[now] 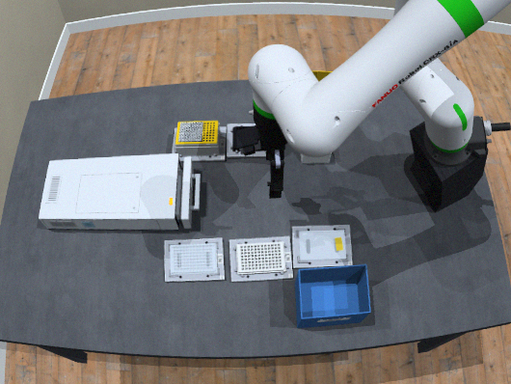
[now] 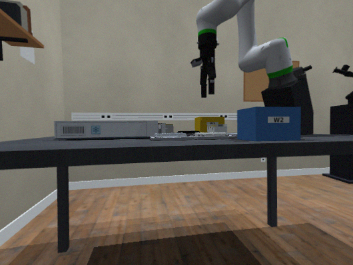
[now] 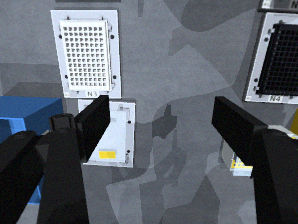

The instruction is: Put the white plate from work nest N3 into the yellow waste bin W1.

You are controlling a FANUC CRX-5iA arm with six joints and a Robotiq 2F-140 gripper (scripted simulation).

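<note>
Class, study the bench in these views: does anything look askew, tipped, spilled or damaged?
Nothing stands out. The white perforated plate lies flat in its grey nest, square with the neighbouring nests. The blue open bin stands upright. The black gripper hangs open well above the bench, holding nothing. The yellow waste bin is mostly hidden.

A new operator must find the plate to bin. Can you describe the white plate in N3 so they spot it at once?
Start at the blue bin near the bench's front edge. Three grey nests run along beside it; the white plate sits in the middle nest. Its dense grid of sharply visible wells sets it apart from its neighbours in that row.
</note>
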